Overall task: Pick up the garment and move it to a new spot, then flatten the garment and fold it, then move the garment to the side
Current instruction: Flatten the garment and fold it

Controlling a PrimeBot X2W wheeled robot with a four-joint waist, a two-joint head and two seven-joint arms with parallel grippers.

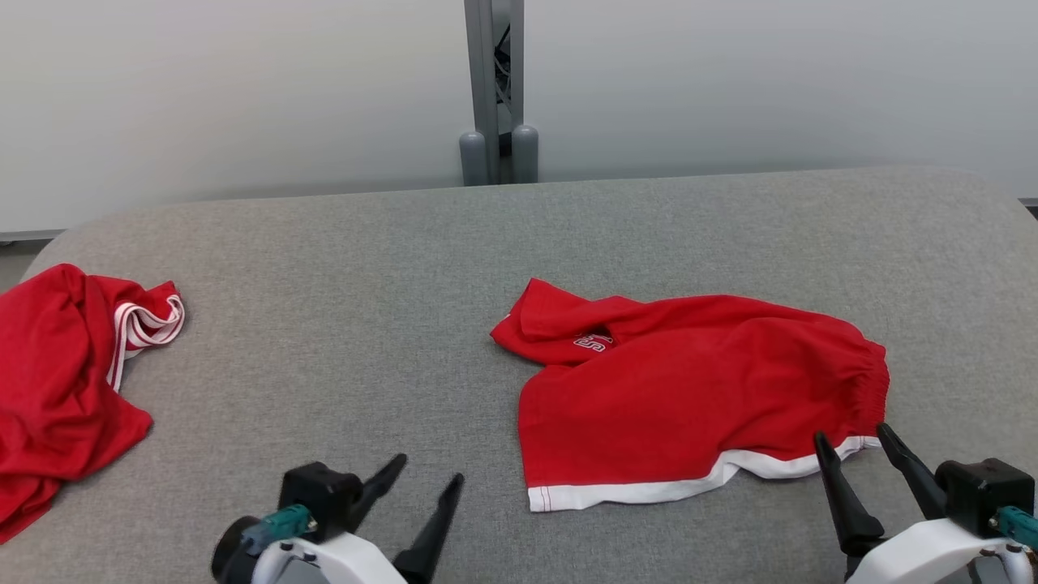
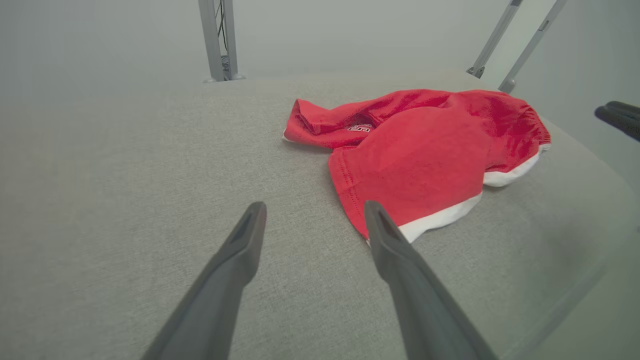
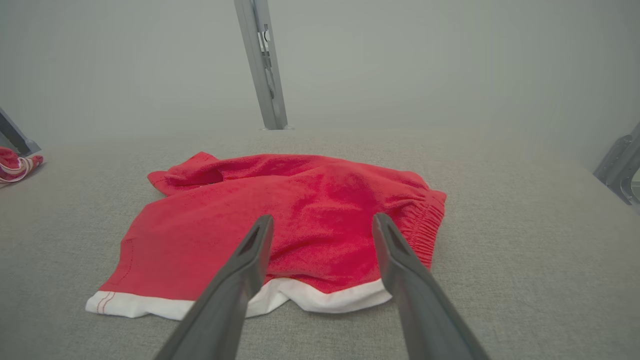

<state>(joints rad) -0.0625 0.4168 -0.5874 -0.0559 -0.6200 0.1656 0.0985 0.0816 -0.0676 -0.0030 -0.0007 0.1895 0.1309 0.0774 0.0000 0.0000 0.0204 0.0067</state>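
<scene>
Crosswise on the grey fabric surface (image 1: 324,324) lie the red shorts (image 1: 689,389), right of centre in the head view, with their long axis running left to right. The gathered elastic waistband (image 1: 872,381) is at the robot's right end. The white hem band (image 1: 649,489) runs along the near edge, and a rumpled fold with white lettering (image 1: 590,341) points to the far left.

Bare surface stretches between the shorts and a second red garment (image 1: 57,381), striped white at its trim, which is bunched at the left edge. More bare surface lies behind the shorts up to the far edge, where a metal post (image 1: 496,89) stands. Right of the waistband a narrower strip remains before the surface rounds off.

The left pincer (image 1: 430,470) is spread wide and holds nothing, over bare surface near the hem's left corner. The right pincer (image 1: 851,434) is equally wide and holds nothing, its tips at the hem beside the waistband.

The left wrist view sets the left pincer (image 2: 315,207) just short of the shorts (image 2: 425,160) and catches the right pincer (image 2: 617,115) at its right edge. The right wrist view shows the right pincer (image 3: 322,217) straddling the near hem of the shorts (image 3: 300,200); whether it touches the cloth is unclear. The second garment (image 3: 15,162) shows at that view's left edge.
</scene>
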